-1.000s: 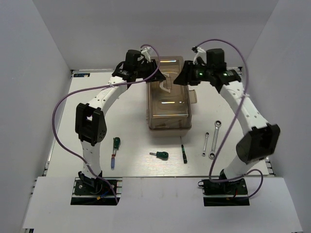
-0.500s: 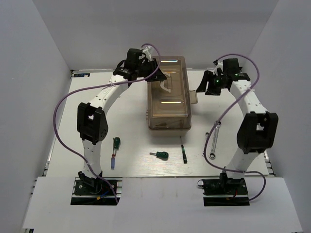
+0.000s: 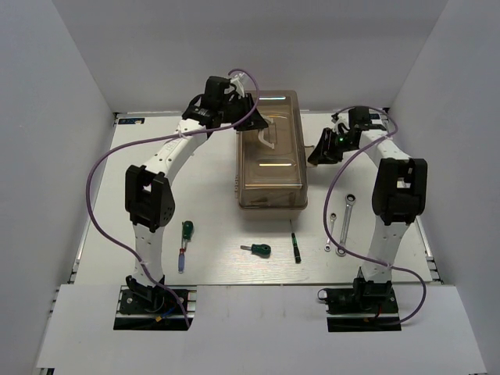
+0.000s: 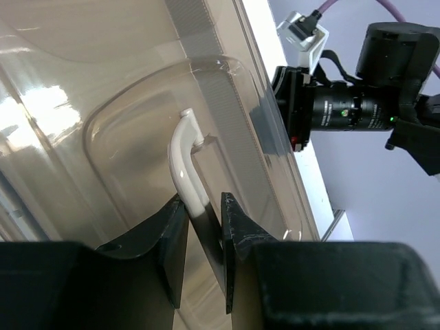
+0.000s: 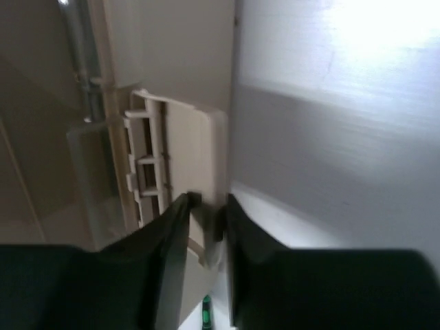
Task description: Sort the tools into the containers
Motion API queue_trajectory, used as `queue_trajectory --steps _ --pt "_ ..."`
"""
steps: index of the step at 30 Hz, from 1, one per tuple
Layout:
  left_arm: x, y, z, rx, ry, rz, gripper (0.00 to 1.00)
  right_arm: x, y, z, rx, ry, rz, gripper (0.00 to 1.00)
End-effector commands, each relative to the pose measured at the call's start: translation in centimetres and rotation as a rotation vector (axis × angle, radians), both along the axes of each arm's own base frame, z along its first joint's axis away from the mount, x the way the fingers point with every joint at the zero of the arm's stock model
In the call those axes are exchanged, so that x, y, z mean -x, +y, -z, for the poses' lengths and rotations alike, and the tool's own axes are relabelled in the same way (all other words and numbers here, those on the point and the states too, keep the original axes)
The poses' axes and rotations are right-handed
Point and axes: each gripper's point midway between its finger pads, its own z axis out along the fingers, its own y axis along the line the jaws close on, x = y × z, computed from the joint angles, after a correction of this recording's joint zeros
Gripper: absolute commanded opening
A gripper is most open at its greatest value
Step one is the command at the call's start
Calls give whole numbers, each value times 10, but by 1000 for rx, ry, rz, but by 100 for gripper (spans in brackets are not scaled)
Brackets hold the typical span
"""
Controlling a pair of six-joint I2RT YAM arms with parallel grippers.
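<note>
Toolbox (image 3: 272, 168): stands on the desk (image 3: 211, 203), at the middle and toward the far side, long axis running near to far.
Lid (image 3: 269, 183): brown, see-through, down on the box.
Handle (image 4: 182, 155): pale curved bar on top of the lid, at its far half.
Left end effector (image 4: 203, 206): narrow, its two dark fingers pinched on the handle from either side.
Latch (image 5: 185, 137): beige flap on the right wall of the toolbox.
Right end effector (image 5: 207, 203): narrow, fingers closed on the near edge of the latch flap.
Wrenches: two silver ones lie side by side right of the toolbox and nearer, the long wrench (image 3: 349, 209) to the right, the short wrench (image 3: 330, 232) just left of it, apart from each other.
Thin screwdriver (image 3: 295, 248): black-green, lies near the front of the toolbox, pointing far.
Stubby screwdriver (image 3: 256, 250): green, just left of the thin one, lying crosswise.
Long screwdriver (image 3: 184, 244): green at the far end, blue at the near end, well left of the others, beside the left arm.
Tools overall: all five on the desk, none in the toolbox.
</note>
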Motion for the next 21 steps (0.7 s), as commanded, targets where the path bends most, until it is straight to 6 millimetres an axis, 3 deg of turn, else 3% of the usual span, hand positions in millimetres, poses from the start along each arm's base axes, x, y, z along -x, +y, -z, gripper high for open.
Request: queue_trajectory --steps 1,3,4,5,7,10,16,21 --pt "6 -7 -30 4 -72 43 0 -13 7 -16 -111 -42 -6 24" --pt "3 -2 -47 30 -85 21 0 -15 6 -15 -136 -48 1 3" --pt "-1 4 -48 34 -78 5 0 -14 8 -16 -143 -48 3 0" --pt "2 5 -56 40 -92 5 0 -15 8 -19 -144 -53 7 0" --pt "-7 24 -74 40 -129 -51 0 -27 -14 -26 -138 -94 55 0" --pt "-11 42 -83 26 -130 -87 0 -40 -33 -35 -99 -143 99 0" --pt "-12 103 -111 -32 -169 -234 0 -53 -60 -44 -74 -180 164 0" --pt "0 151 -104 -133 -158 -348 0 -53 -70 -42 -71 -176 180 0"
